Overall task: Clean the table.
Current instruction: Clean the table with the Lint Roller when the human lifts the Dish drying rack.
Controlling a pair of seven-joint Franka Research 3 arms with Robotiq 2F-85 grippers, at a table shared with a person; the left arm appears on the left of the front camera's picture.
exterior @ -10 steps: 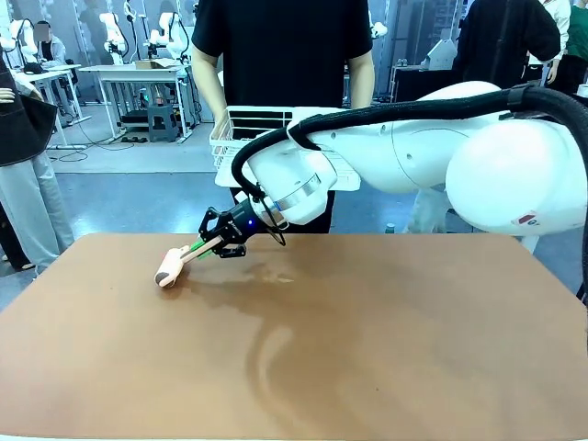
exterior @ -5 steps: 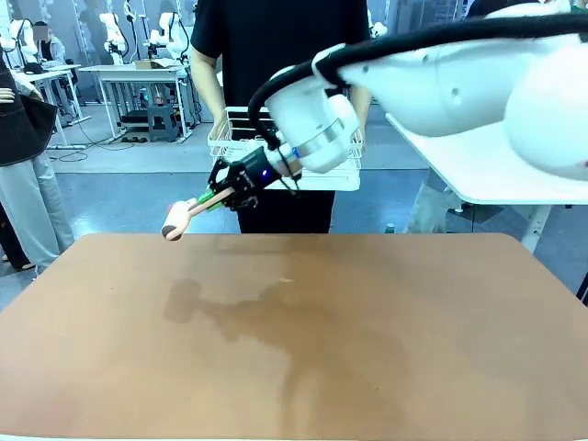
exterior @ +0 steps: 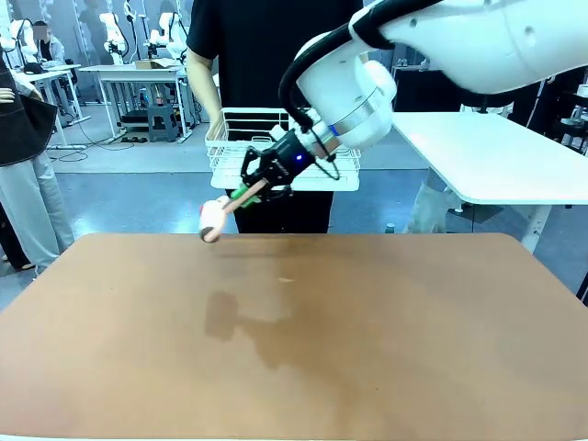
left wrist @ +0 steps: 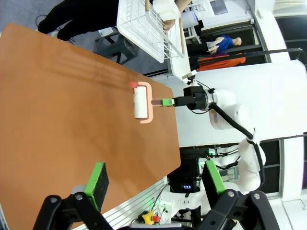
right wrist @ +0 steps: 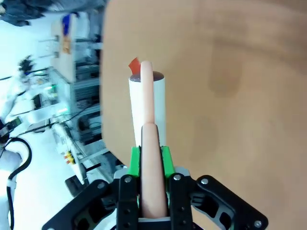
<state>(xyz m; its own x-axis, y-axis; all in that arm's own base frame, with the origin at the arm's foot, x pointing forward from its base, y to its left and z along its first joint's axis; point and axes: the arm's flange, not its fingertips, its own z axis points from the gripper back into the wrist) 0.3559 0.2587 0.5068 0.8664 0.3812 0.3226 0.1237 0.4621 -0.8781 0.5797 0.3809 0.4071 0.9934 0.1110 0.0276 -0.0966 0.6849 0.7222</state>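
The large rectangular table with a smooth, matte reddish-brown top and rounded corners (exterior: 386, 358) takes up the lower half of the front view, running from the near edge to the person in a black short-sleeved shirt (exterior: 276, 46) who stands at its far side. The right gripper (exterior: 250, 190) hangs above the far left part of that top. Its black fingers with green pads are pressed tight on the slim pink handle of a lint roller with a white cylindrical roll (exterior: 213, 219). The right wrist view shows the handle running up between the two pads, with the roll beyond the fingertips and a small red tab at its far end. The roller slopes down and to the left from the gripper and is clear of the wood. Its soft shadow lies on the top nearer the robot, apart from the roll itself. The person holds a white wire rack (exterior: 237, 147) just behind the gripper, above the level of the table's top. A white-topped table (exterior: 478, 161) stands farther off to the right. In the left wrist view the left gripper (left wrist: 153, 181) has its two green-padded fingers spread wide with nothing between them, over the table's edge.
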